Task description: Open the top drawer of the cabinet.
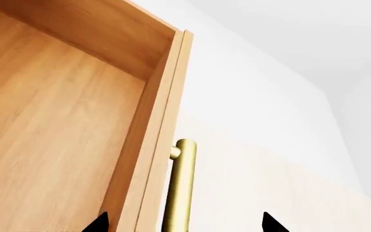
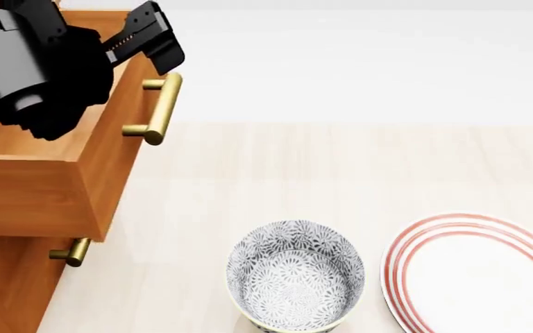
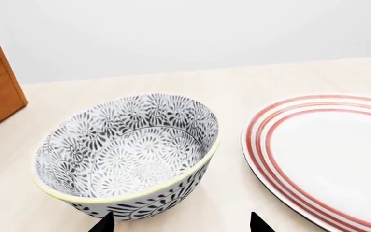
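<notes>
The top drawer (image 2: 114, 166) of the cabinet (image 2: 7, 291) stands pulled out, and its empty inside shows in the left wrist view (image 1: 50, 125). Its brass bar handle (image 2: 160, 107) sticks out from the front. My left gripper (image 2: 146, 41) hangs above the far end of the drawer front, open. In the left wrist view the handle (image 1: 180, 188) lies between the left gripper's (image 1: 185, 223) spread fingertips, which stand well apart from it. My right gripper (image 3: 180, 223) is open and empty, close beside the patterned bowl; it does not show in the head view.
The lower drawer's brass handle (image 2: 72, 251) shows under the open drawer. A patterned bowl (image 2: 294, 274) stands on the pale table (image 2: 341, 166), and a red-ringed white plate (image 2: 479, 277) lies to its right. Both also show in the right wrist view: the bowl (image 3: 127, 154) and the plate (image 3: 327, 154).
</notes>
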You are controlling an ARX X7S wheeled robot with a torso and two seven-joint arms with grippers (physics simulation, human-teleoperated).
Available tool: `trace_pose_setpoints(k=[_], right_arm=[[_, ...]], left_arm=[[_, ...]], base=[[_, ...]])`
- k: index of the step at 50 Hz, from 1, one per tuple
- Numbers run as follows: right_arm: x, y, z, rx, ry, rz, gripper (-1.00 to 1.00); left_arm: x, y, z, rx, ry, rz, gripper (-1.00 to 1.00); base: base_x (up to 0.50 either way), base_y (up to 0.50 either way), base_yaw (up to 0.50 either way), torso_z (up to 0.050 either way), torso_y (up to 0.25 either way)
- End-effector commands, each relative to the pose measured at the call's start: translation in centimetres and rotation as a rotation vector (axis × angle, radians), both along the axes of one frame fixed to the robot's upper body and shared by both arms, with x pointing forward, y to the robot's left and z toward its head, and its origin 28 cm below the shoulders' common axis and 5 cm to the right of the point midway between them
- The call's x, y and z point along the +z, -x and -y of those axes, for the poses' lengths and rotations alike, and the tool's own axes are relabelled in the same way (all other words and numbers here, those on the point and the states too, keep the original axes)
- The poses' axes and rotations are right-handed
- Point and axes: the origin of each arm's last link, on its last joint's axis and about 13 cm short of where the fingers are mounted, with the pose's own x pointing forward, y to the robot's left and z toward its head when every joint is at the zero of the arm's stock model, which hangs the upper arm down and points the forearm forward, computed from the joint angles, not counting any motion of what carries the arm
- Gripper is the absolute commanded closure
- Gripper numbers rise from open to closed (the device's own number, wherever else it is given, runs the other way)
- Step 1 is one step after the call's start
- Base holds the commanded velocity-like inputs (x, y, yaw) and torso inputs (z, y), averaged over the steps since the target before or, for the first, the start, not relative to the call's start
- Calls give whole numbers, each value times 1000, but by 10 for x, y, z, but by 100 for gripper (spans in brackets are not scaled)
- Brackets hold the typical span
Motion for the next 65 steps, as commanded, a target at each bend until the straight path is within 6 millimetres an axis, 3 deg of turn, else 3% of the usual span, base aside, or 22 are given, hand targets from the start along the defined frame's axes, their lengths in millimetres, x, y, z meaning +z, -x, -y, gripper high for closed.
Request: trace_pose_setpoints(k=[1, 65], right_arm=[[2, -2, -1, 13, 3, 24, -100], [-1, 3, -1, 70, 36, 18, -100]], left_arm=[[0, 4, 18, -81, 55, 10, -100], [22, 42, 75, -332, 109, 95, -100]], base=[[0, 0, 0, 0, 0], [0, 0, 0, 0, 0]])
